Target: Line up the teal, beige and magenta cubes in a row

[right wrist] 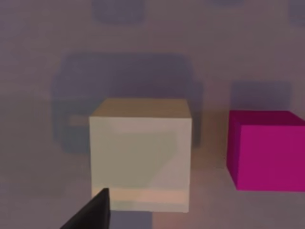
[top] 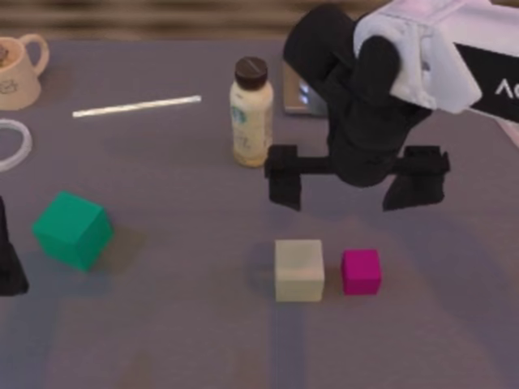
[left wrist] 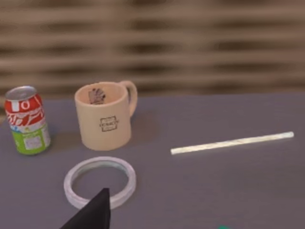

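1. Two cubes already sit as neighbours near the table's middle: the beige cube [top: 299,270] and, just beside it on the right, the magenta cube [top: 361,271], with a narrow gap between them. That reads as the start of the row.
2. Well apart, toward the left side, the teal cube [top: 73,228] rests turned at an angle, so it is judged the piece yet to be brought into line.
3. Above and behind the pair hangs the right gripper [top: 357,182], its fingers spread wide and empty, touching nothing. The spread spans roughly both cubes; I take it as clear of the beige cube rather than gripping it.
4. From the right wrist camera, the beige cube [right wrist: 141,155] and magenta cube [right wrist: 267,150] lie straight below, one dark fingertip [right wrist: 93,214] at the edge of view.
5. At the far left edge, the left gripper [top: 8,267] is barely in view; whether its jaws are released or clenched I cannot tell. It sits near the teal cube, so fetching that cube probably falls to it.
6. Clutter stays behind the row: bottle [top: 250,112], mug [top: 18,71], straw [top: 136,106], tape ring [top: 12,143], can [left wrist: 27,119].
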Tool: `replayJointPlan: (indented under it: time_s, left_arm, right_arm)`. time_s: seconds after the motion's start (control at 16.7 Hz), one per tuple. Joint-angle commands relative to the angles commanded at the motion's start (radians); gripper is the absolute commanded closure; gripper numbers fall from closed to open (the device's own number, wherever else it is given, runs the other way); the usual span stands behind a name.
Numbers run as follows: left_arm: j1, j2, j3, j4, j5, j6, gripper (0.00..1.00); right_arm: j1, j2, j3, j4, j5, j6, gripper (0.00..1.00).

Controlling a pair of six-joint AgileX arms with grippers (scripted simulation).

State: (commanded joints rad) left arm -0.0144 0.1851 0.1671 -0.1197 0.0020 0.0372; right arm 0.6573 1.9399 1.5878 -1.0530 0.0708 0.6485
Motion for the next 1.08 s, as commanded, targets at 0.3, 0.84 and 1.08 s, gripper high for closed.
replayJointPlan:
  time_s: [0.3, 0.84, 1.08]
  left_arm:
    - [-0.020, 0.390, 0.286, -0.210, -0.002, 0.066, 0.00]
    - [-0.065, 1.239, 0.857, -0.655, -0.006, 0.203, 0.00]
    - [-0.081, 1.513, 1.064, -0.806, -0.005, 0.250, 0.00]
  right_arm:
    - [-0.145, -0.437, -0.328, 0.196, 0.068, -0.171, 0.00]
    - [-0.467, -1.395, -1.141, 0.643, 0.074, -0.509, 0.00]
    - [-0.567, -1.688, -1.395, 0.840, 0.018, -0.599, 0.00]
